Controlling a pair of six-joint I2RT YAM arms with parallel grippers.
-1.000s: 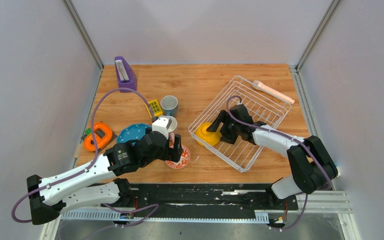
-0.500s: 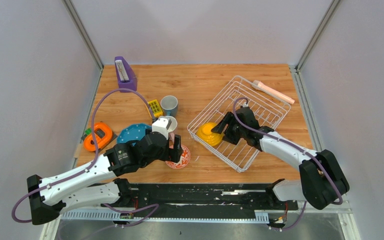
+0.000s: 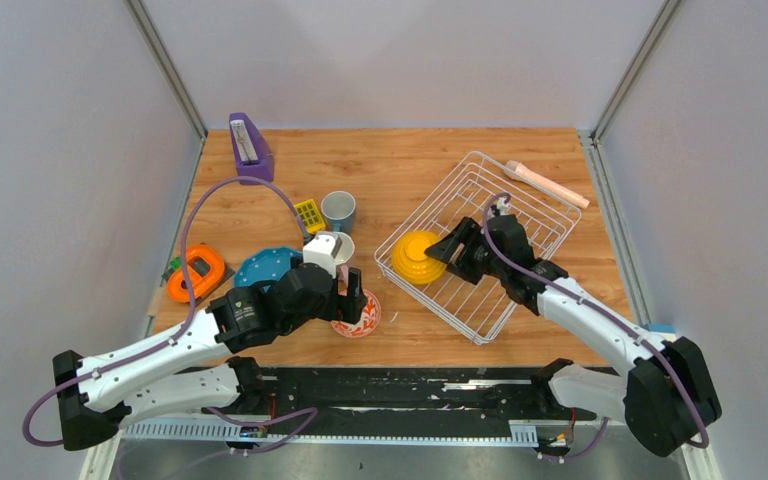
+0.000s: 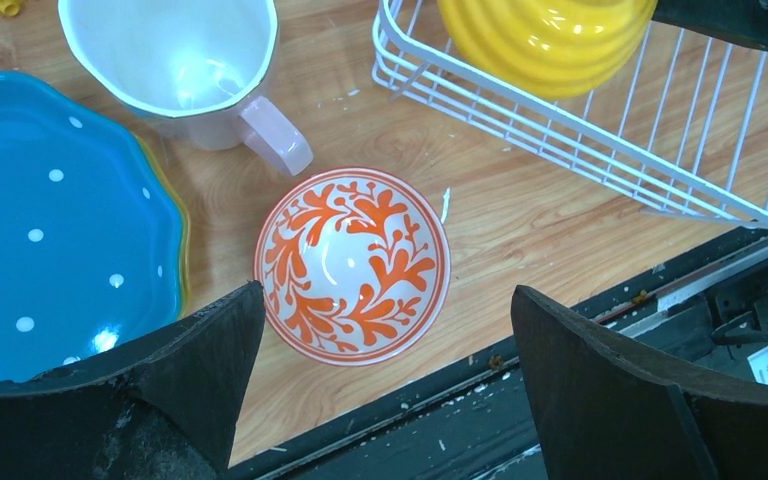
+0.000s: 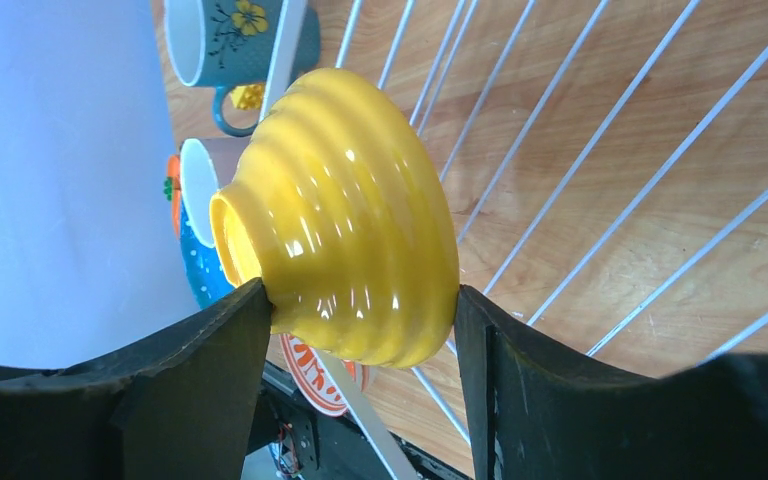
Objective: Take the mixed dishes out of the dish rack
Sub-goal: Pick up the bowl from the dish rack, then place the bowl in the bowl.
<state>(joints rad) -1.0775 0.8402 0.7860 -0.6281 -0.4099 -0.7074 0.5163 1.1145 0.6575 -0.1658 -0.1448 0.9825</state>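
between the 2 fingers [image 5: 210, 360] of the right gripper [image 5: 360, 305] sits the yellow ribbed bowl [image 5: 340, 200], clamped, over the dish rack [image 3: 535, 222]; left gripper [image 4: 385, 300] spread wide above the orange-patterned cup [image 4: 352, 265].

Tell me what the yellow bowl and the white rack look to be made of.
The yellow bowl is likely glazed ceramic, though hard plastic is possible: its ribbed surface is glossy, with sharp highlights. The dish rack is thin wire, probably metal under a smooth white coating: its bars are slender, straight and evenly white.
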